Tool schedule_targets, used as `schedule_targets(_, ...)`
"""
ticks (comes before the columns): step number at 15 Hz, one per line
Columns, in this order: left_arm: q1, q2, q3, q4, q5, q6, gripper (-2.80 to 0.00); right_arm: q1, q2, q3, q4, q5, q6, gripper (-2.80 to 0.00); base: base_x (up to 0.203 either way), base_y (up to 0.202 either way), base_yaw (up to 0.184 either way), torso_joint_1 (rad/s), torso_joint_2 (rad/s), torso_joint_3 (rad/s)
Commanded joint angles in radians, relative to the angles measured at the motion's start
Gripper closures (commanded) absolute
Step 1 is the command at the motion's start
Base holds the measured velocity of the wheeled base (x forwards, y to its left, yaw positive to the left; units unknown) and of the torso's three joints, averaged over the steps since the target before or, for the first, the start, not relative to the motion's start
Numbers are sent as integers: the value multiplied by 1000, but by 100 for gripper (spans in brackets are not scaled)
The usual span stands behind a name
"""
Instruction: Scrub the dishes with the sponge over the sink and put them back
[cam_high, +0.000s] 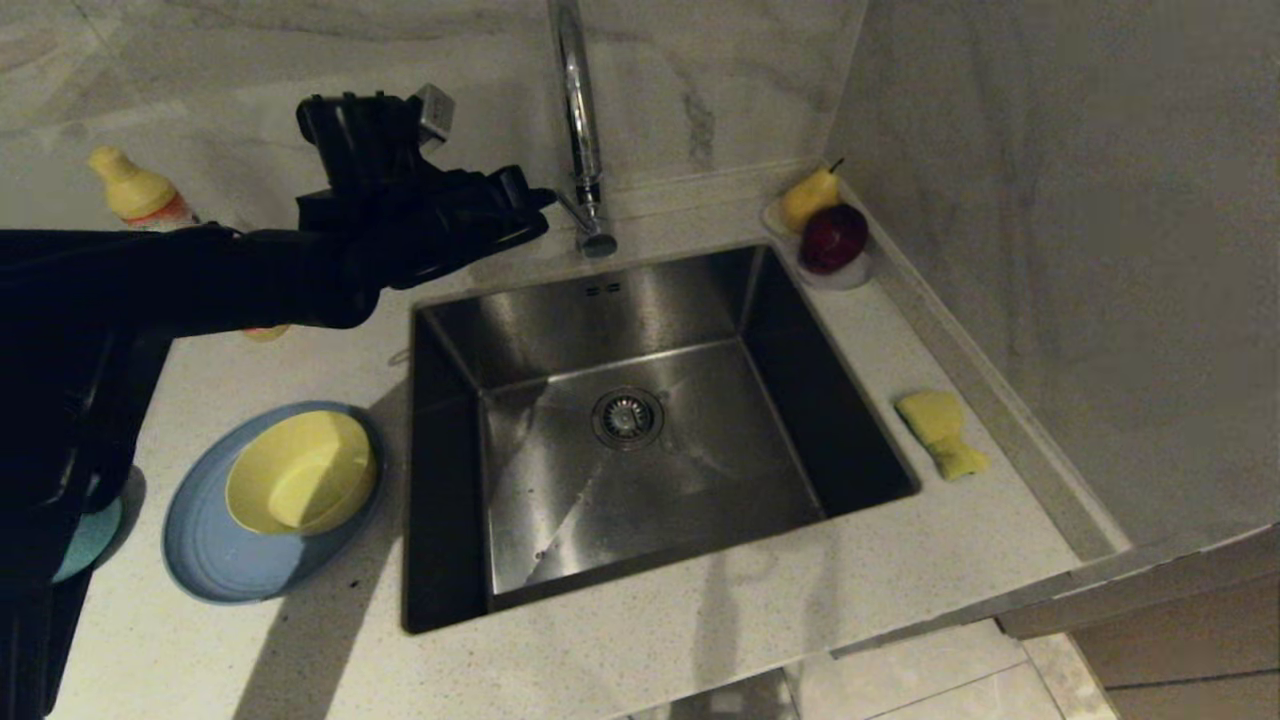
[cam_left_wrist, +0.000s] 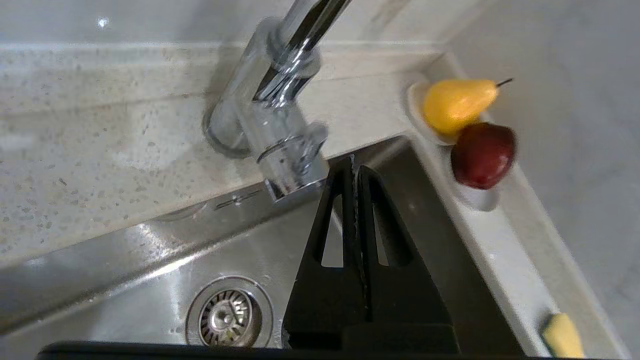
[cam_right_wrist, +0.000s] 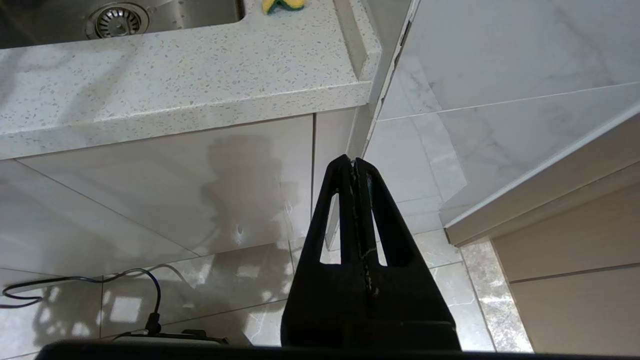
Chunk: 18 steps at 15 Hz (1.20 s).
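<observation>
Nearest my head camera is my left arm, reaching in from the left above the table (cam_high: 640, 660), a speckled white top that carries everything. Set into it is one sink (cam_high: 700, 300), its basin bare around the round strainer drain (cam_high: 627, 417). My left claw (cam_high: 535, 200) hangs over the sink's back left corner, close beside the base of the tall chrome tap (cam_high: 580, 110); its two fingers are pressed together with nothing between them. My right claw (cam_right_wrist: 356, 162) is parked higher than the table top, near its front right edge, fingers likewise pressed together and holding nothing.

I count three dishes, all left of the sink and well apart from the left claw: one slate-blue plate (cam_high: 215, 560), one pale-yellow bowl (cam_high: 300, 472) sitting on that plate, and one teal bowl (cam_high: 92, 535) mostly hidden by my arm. One sponge (cam_high: 940, 432) lies on the table right of the sink, across the basin from the left claw.

At the back right corner a white dish (cam_high: 845, 275) holds one yellow pear (cam_high: 808, 198) and one red apple (cam_high: 833, 238). One yellow-capped bottle (cam_high: 135, 190) stands at the back left, behind my arm.
</observation>
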Motion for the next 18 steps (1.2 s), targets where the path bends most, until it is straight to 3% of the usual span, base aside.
schedule_targets(1,-2,16,-1,-3,0,-2,0,0,-2,0,0,1,-1,0,0,0,0,0,0,0)
schedule_targets(18,6,6,-3,-62,10,46,0,0,-2,0,0,1,-1,0,0,0,0,0,0,0)
